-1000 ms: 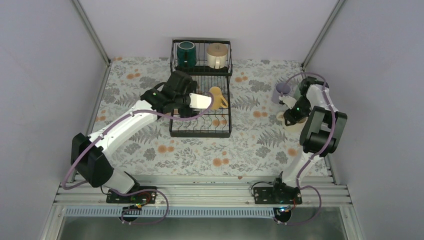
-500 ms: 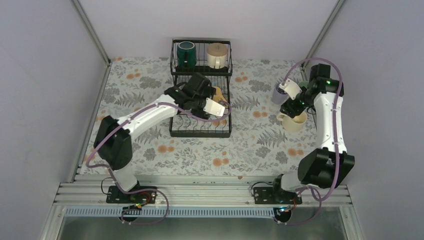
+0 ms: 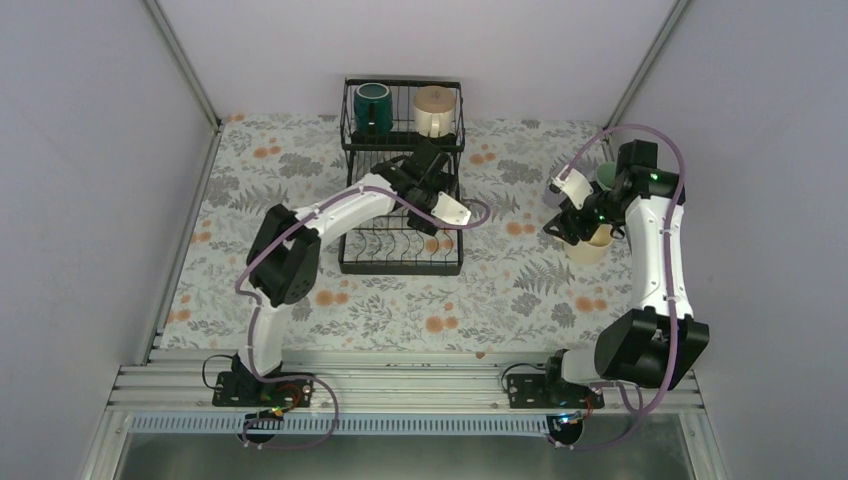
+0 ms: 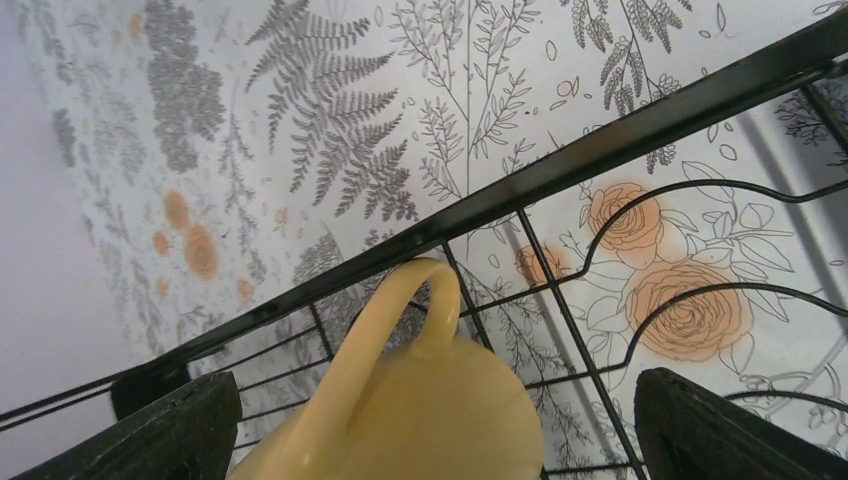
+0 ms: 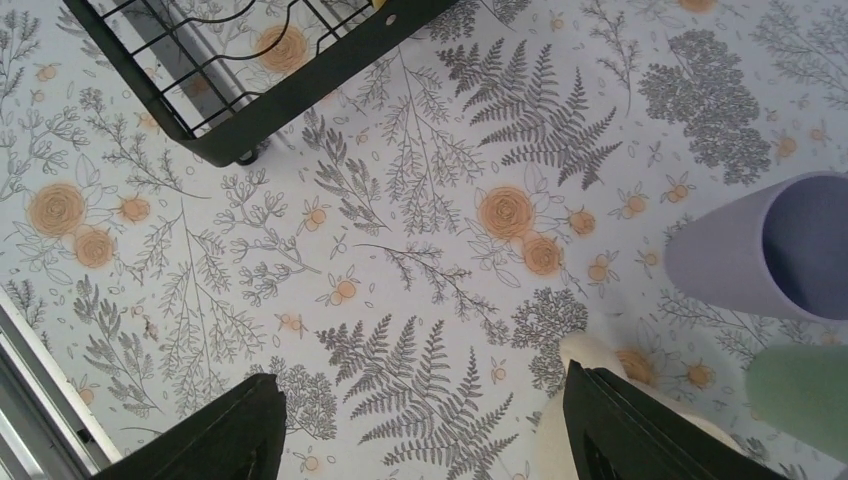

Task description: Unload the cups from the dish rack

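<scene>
Left wrist view: yellow ceramic mug (image 4: 400,400) lies in the lower tray of the black wire dish rack (image 4: 600,150), between the spread fingers of the left gripper (image 4: 440,445). Right gripper (image 5: 420,430), jaws apart, hovers over the floral-patterned table (image 5: 400,250) near the lavender tumbler (image 5: 760,250).

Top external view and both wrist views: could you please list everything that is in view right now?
dish rack: one, black wire, table's far centre.
dark green cup: one, raised basket, left.
tan-beige cup: one, raised basket, right.
yellow cup: one, slotted tray.
lavender cup, mint green cup, cream-white cup: one each, right on the cloth.
floral cloth: one, white-grey-orange, covering table.
left tool: black, open, flanking yellow cup.
right tool: black, open, above cloth.
</scene>
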Tool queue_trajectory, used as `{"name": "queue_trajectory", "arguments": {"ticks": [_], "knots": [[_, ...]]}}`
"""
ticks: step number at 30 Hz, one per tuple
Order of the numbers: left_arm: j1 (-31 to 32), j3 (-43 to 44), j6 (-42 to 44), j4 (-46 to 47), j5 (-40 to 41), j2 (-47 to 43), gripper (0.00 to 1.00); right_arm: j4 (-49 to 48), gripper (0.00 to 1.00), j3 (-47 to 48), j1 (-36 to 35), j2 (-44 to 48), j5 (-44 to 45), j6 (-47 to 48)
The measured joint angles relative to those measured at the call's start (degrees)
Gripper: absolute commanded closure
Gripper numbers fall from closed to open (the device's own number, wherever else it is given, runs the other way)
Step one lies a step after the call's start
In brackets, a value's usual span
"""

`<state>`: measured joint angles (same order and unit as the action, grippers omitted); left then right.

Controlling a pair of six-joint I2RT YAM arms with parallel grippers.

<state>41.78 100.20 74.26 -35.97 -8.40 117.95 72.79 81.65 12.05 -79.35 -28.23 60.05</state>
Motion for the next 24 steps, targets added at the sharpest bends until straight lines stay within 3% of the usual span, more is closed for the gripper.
{"name": "queue_trajectory", "arguments": {"ticks": [11, 16, 24], "knots": [[0.31, 11.02, 1.03, -7.89, -0.35, 10.75, 0.12, -0.63, 0.3, -1.46, 0.0, -0.13, -1.81, 0.39], [0.46, 14.45, 1.11, -10.21, -0.22, 12.63, 0.34, -0.9, 0.3, -1.73, 0.0, -1.29, -2.89, 0.39], [0.52, 17.03, 0.46, -14.23, 0.5, 13.53, 0.33, -0.94, 0.31, -1.77, 0.0, -2.49, -4.66, 0.39]]}}
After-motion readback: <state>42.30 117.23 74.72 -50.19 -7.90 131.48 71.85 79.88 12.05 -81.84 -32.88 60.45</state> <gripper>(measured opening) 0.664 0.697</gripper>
